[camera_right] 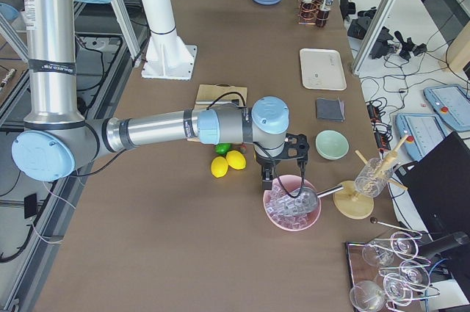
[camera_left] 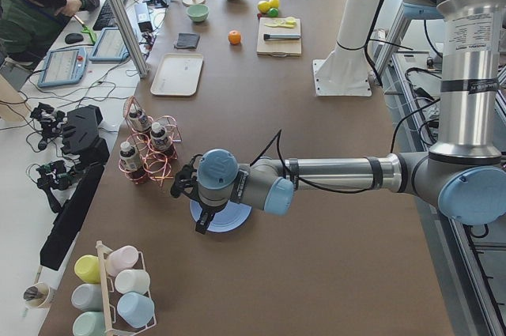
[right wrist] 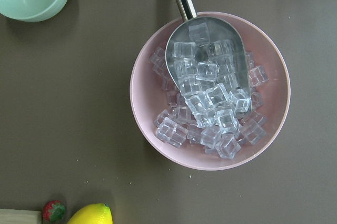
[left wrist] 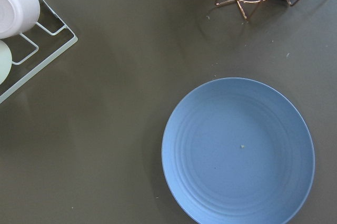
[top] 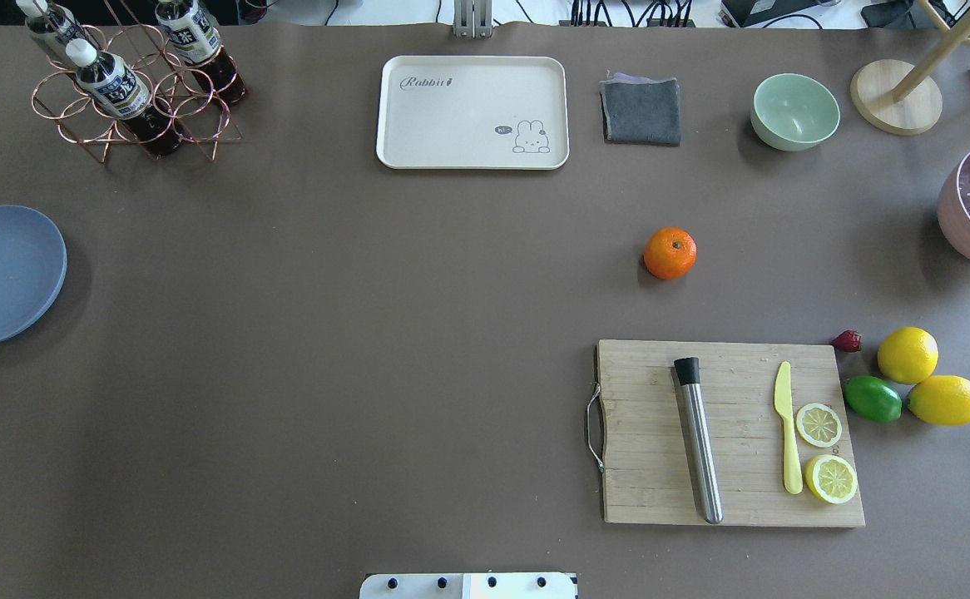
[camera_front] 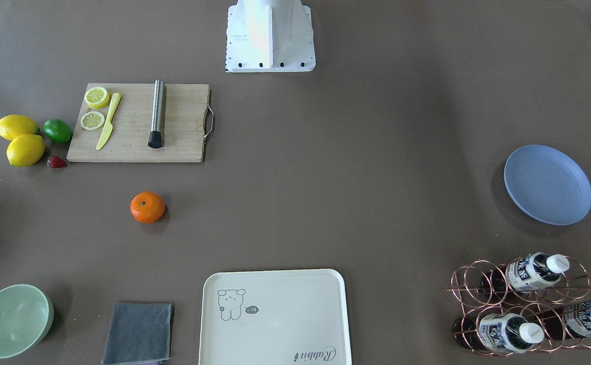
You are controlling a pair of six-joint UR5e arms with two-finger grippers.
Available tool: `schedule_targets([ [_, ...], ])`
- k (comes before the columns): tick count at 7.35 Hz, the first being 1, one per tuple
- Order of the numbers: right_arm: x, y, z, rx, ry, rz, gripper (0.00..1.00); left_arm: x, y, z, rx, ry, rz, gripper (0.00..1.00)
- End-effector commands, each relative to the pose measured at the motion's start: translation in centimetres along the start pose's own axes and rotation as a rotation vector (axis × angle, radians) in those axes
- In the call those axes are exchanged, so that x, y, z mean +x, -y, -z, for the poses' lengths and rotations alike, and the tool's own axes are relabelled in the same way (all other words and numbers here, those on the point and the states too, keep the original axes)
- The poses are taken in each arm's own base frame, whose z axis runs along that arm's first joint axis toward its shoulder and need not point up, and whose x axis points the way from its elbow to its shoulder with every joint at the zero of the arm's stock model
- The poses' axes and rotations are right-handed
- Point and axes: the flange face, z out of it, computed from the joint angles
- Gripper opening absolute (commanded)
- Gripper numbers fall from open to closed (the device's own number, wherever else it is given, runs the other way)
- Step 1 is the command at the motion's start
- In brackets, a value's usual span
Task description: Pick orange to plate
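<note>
The orange (top: 670,253) sits alone on the bare desk (top: 327,349), in my right half, stem dimple up. It lies between the board (top: 643,466) on my side and the grey cloth (top: 640,110) on the far side, touching neither. The plate (top: 2,274) is well apart from it, on the left part of the desk. My left fingers (camera_left: 202,221) hang over that plate, and the left wrist view looks straight down on it, bare. My right fingers (camera_right: 268,176) hang over the pink ice bowl (top: 963,216) at the right end of the desk. From there the orange lies toward the middle of the desk, past the lemons (top: 908,354). Both sets of fingers show only in the side views, so I cannot tell how far either is open. Neither has the orange, which rests on the desk. I judge the right arm the nearer one for the pick. The fruit is round, so no axis forces my approach and a straight drop from above should do. The carry then runs part of the width of the desk to the left.
</note>
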Motion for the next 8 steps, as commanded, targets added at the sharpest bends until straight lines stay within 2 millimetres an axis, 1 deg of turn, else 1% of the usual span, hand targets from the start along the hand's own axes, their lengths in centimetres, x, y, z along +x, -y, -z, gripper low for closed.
schedule_targets([
  [1, -1.9, 1.1, 0.0, 0.002, 0.004, -0.027, 1.00, -0.6, 1.1, -7.0, 0.000, -0.026, -0.001, 0.98],
  [2, -2.6, 1.7, 0.0, 0.003, 0.006, -0.028, 1.00, -0.2, 1.2, -9.1, -0.006, -0.040, 0.005, 0.98],
  [4, -4.1, 2.5, 0.0, 0.004, 0.008, -0.032, 1.00, 2.3, 1.2, -12.6, -0.043, -0.032, -0.016, 0.98],
  [5, -4.5, 2.8, 0.0, 0.005, 0.009, -0.031, 1.00, 2.9, 1.1, -13.4, -0.058, -0.038, -0.026, 0.98],
  [6, -4.8, 3.1, 0.0, 0.005, 0.009, -0.027, 1.00, 2.7, 0.6, -14.0, -0.074, -0.039, -0.020, 0.98],
  [7, -4.9, 3.1, 0.0, 0.006, 0.010, -0.023, 1.00, 2.3, -0.1, -15.1, -0.100, -0.039, -0.007, 0.98],
  [8, -5.0, 3.3, 0.0, 0.007, 0.008, -0.022, 1.00, 2.5, -0.1, -15.6, -0.108, -0.042, -0.011, 0.98],
])
